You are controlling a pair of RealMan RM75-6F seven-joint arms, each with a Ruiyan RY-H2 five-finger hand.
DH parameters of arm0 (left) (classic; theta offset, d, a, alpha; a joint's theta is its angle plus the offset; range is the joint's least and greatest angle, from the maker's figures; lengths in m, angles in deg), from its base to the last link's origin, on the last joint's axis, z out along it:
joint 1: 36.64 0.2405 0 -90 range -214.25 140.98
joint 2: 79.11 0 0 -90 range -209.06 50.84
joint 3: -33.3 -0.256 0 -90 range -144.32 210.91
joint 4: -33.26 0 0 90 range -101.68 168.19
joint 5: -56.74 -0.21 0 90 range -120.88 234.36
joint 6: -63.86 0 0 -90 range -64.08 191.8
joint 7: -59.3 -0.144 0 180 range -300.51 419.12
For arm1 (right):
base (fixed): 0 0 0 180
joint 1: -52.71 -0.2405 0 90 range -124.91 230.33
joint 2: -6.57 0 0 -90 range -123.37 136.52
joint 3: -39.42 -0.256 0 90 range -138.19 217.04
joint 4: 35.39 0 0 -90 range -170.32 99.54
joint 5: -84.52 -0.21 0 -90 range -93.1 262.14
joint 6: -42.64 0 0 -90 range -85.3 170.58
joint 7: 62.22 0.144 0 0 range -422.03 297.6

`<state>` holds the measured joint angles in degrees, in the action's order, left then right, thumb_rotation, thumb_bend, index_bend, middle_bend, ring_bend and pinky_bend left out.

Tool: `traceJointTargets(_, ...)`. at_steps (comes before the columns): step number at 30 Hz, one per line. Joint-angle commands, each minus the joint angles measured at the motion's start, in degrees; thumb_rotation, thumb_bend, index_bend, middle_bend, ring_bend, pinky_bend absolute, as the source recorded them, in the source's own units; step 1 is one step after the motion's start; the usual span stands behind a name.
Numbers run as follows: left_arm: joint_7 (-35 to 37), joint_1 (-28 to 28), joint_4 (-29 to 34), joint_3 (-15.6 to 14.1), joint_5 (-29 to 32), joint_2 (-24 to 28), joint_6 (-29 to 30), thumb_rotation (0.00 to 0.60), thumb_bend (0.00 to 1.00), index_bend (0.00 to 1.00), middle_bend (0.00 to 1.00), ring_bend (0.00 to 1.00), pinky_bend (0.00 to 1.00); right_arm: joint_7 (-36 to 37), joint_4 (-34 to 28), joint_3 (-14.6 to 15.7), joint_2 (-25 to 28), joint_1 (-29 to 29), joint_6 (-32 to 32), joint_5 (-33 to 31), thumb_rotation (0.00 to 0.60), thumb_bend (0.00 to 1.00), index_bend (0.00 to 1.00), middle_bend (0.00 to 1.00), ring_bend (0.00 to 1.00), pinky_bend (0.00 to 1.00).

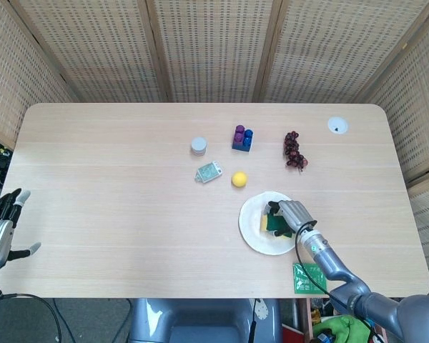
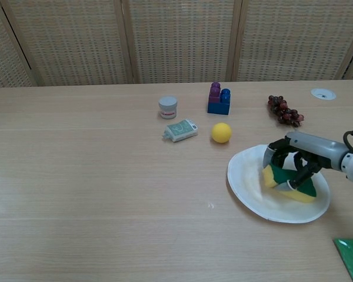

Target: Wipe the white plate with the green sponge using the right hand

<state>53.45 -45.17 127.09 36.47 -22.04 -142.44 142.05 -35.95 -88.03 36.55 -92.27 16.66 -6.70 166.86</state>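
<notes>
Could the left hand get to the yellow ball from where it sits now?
Probably not easily: the left hand sits at the table's far left edge, while the yellow ball lies well across bare tabletop toward the right. Nothing blocks the way.

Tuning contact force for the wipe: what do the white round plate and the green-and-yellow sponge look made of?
White round plate: smooth and matte with a thin, slightly uneven rim, so likely disposable paper. Green-and-yellow sponge, held on the plate by the right hand: matte yellow foam body under a darker green scouring layer, which looks soft and compressible.
</notes>
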Motion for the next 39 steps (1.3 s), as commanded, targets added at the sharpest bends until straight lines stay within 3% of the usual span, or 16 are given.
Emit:
traceJointTargets(1,-0.1,0.0,0.0,0.0,0.0,0.0,0.0,0.6,0.0,0.0,0.0,0.0,0.0,1.4,2.0,0.8,-1.4,0.4,0.2,0.5,0.6,0.19,0.44,0.51,0.39,0.62)
traceJointTargets(13,-0.3,0.0,0.0,-0.2,-0.2,-0.2,0.1,0.6,0.0,0.0,0.0,0.0,0.0,4.8,7.3,2.0,-4.5,0.9,-3.4,3.8,0.6,0.22,0.45,0.52,0.39,0.62)
traceJointTargets(17,0.0,0.1,0.0,-0.1,-0.3,-0.1,0.2,0.6,0.0,0.0,0.0,0.0,0.0,5.8,5.5,1.3,-3.6,1.3,-9.2,5.5,0.6,0.25,0.45,0.52,0.4,0.62)
traceJointTargets(23,0.2,0.0,0.1,-0.3,-0.7,0.0,0.2,0.6,0.0,0.0,0.0,0.0,0.0,4.2,-0.6,2.7,-0.5,1.1,-14.6,9.8,0.6,0.25,0.45,0.52,0.4,0.62)
traceJointTargets(32,0.6,0.0,0.0,-0.2,-0.7,0.1,0.3,0.6,0.0,0.0,0.0,0.0,0.0,3.6,-2.3,4.4,-0.9,0.6,-13.3,10.9,0.6,0.27,0.45,0.52,0.4,0.62)
traceJointTargets(39,1.0,0.0,0.0,-0.1,-0.5,0.3,0.0,0.6,0.0,0.0,0.0,0.0,0.0,8.3,-1.1,1.3,-3.2,0.9,-14.4,7.9,0.6,0.3,0.45,0.52,0.4,0.62)
